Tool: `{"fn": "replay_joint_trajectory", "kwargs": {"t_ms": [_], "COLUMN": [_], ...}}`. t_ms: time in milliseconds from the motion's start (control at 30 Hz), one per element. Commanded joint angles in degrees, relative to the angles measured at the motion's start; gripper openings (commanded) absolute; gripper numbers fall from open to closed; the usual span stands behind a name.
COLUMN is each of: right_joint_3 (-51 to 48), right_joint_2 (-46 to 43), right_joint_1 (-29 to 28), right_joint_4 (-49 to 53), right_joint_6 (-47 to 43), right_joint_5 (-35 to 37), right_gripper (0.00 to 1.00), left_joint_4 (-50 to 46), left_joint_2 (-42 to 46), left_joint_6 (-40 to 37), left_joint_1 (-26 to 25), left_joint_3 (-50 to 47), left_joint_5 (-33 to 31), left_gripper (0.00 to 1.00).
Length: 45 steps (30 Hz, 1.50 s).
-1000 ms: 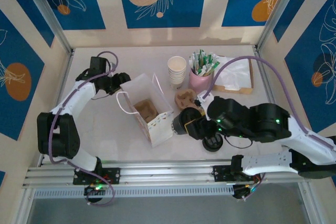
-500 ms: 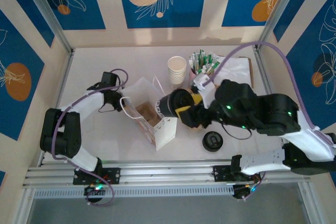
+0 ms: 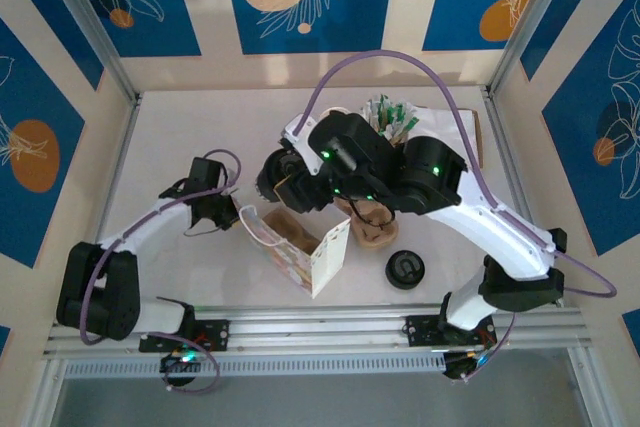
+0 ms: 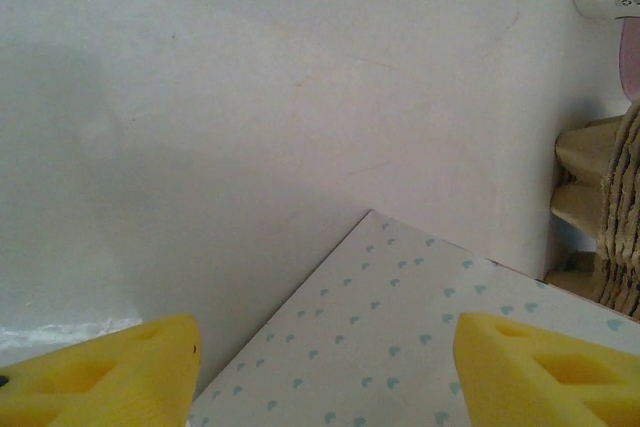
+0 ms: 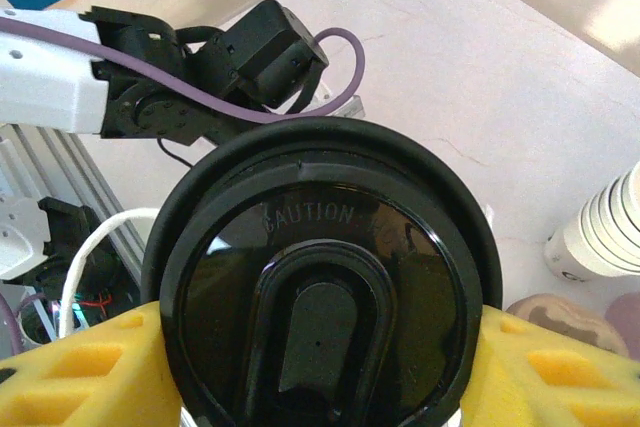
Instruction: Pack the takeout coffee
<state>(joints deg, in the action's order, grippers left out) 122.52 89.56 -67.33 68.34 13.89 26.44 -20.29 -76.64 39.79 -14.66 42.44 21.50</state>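
Takeout coffee (image 5: 320,297) is up in the air, clamped in the right gripper (image 5: 320,387) and hanging near the open top of the paper bag (image 3: 322,255). Whether it's centred over the mouth I can't tell. The step looks like lowering it in. To do that well: hold it upright with the lid level, line up over the mouth first, then go straight down clear of the rim and the white handles. Only let go once it's seated, because a tilt or a snag on the thin bag wall could tip it. In the right wrist view the black lid fills the gap between the yellow fingers (image 5: 80,372), touching both, with its top facing the camera. The left gripper (image 4: 320,372) sits at the bag's left rim, fingers spread, with the patterned bag panel showing between them and nothing visibly pinched. A loose lid (image 3: 405,269) lies well apart on the table.
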Motion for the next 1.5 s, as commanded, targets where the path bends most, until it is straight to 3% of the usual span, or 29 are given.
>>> {"fn": "replay_joint_trajectory", "kwargs": {"t_ms": [0, 367, 1467], "right_joint_3": [2.81, 6.26, -7.29], "right_joint_2": [1.96, 10.20, 14.50], "right_joint_1": [0.76, 1.06, 3.98], "right_joint_4": [4.18, 13.02, 7.54], "right_joint_6": [-2.36, -5.05, -8.47], "right_joint_5": [-2.44, -3.86, -9.44], "right_gripper": [0.61, 0.61, 0.58], "left_joint_4": [-0.09, -2.52, -3.00], "left_joint_2": [2.23, 3.46, 3.72], "left_joint_6": [0.19, -2.26, -4.10], "left_joint_1": [-0.46, -0.46, -0.46], "left_joint_3": [-1.20, -0.12, 0.02], "left_joint_5": [-2.40, -5.58, -6.51], "left_gripper": [0.68, 0.68, 0.69]}}
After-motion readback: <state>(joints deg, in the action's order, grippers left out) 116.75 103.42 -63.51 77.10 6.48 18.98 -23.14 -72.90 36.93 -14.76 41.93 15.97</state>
